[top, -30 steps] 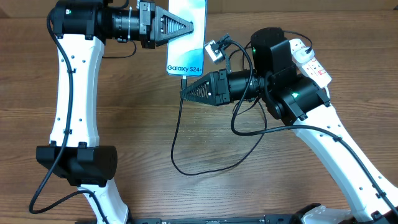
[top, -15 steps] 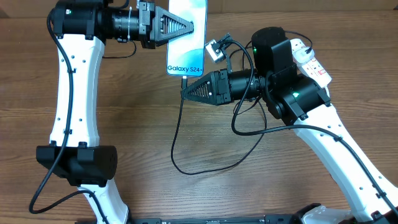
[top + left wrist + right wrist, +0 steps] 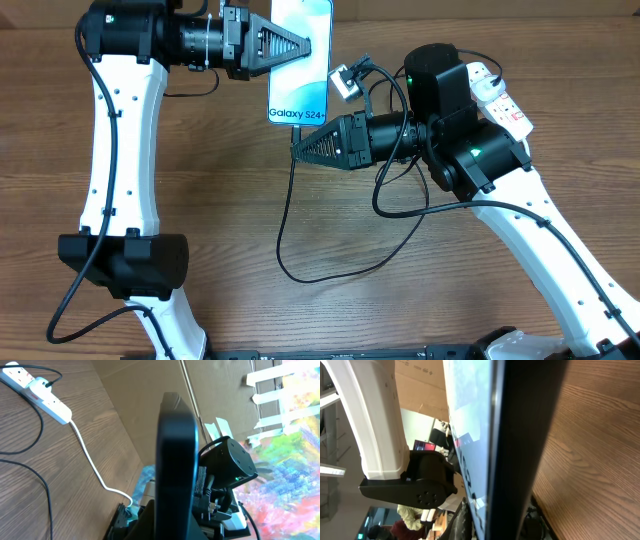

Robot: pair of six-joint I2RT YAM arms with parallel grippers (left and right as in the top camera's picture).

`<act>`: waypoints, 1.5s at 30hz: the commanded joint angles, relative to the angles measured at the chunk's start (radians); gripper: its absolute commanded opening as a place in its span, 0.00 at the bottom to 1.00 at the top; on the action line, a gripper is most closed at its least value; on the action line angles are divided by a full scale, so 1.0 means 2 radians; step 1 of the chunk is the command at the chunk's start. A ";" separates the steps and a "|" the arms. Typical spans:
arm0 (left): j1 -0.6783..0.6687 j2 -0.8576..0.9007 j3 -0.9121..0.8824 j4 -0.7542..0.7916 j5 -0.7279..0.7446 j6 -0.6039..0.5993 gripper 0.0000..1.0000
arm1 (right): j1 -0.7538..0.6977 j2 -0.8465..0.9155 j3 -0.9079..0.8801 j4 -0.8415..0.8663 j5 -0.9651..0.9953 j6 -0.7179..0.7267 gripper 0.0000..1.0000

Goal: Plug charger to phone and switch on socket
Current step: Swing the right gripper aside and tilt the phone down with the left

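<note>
My left gripper is shut on the phone and holds it at the back of the table, blue screen up, the "Galaxy S24" text at its near end. The phone shows edge-on in the left wrist view and the right wrist view. My right gripper is shut just below the phone's near edge, pinching the tip end of the thin black charger cable; the tip itself is hidden. The white socket strip lies at the back right, partly behind my right arm, and also shows in the left wrist view.
The black cable loops across the middle of the wooden table and runs back under my right arm. The socket's thick white cord trails along the table by a cardboard wall. Both arm bases stand at the near edge.
The phone has shifted slightly towards my right gripper, closing the gap to the cable tip. The arms have otherwise barely moved.
</note>
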 commanded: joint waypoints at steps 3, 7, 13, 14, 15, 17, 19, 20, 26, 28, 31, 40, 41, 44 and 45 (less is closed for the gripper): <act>-0.011 -0.003 0.001 -0.020 0.043 0.034 0.04 | -0.012 0.001 0.002 0.006 0.011 -0.001 0.04; -0.012 -0.003 0.001 -0.043 0.043 0.057 0.04 | -0.014 0.001 0.002 0.009 0.011 0.000 0.04; -0.014 -0.003 0.001 -0.046 0.029 0.058 0.04 | -0.014 0.001 0.002 0.014 0.011 0.000 0.04; -0.014 -0.003 0.001 -0.046 0.020 0.058 0.04 | -0.014 0.001 0.002 0.012 0.011 0.000 0.08; -0.014 -0.003 0.001 -0.046 0.012 0.054 0.04 | -0.014 0.001 0.002 0.012 0.011 0.000 0.15; -0.013 -0.003 0.001 -0.046 -0.007 0.043 0.04 | -0.014 0.001 0.002 0.009 0.011 0.000 0.38; -0.009 -0.003 0.001 -0.042 -0.016 0.039 0.04 | -0.014 0.001 0.002 0.009 0.011 0.000 0.53; -0.006 -0.003 0.001 -0.041 -0.021 0.036 0.04 | -0.014 0.001 0.002 0.008 0.011 0.000 0.64; 0.018 -0.003 0.001 -0.033 -0.064 0.018 0.04 | -0.014 0.001 0.002 -0.019 0.042 0.000 0.91; 0.023 -0.003 0.001 -0.033 -0.087 0.018 0.04 | -0.014 0.001 0.002 -0.039 0.073 0.000 0.91; 0.024 -0.003 0.001 -0.036 -0.132 0.018 0.04 | -0.014 0.001 0.002 -0.073 0.131 -0.001 0.92; 0.015 0.007 0.000 -0.073 -0.238 0.019 0.04 | -0.014 0.001 0.002 -0.163 0.291 -0.023 0.93; 0.014 0.011 0.000 -0.074 -0.241 0.019 0.04 | -0.014 0.001 0.002 -0.169 0.297 -0.023 0.94; 0.012 0.027 0.000 -0.073 -0.255 0.021 0.04 | -0.014 0.001 0.002 -0.181 0.313 -0.023 0.95; 0.008 0.033 0.000 -0.072 -0.277 0.020 0.04 | -0.014 0.001 0.002 -0.183 0.318 -0.023 0.95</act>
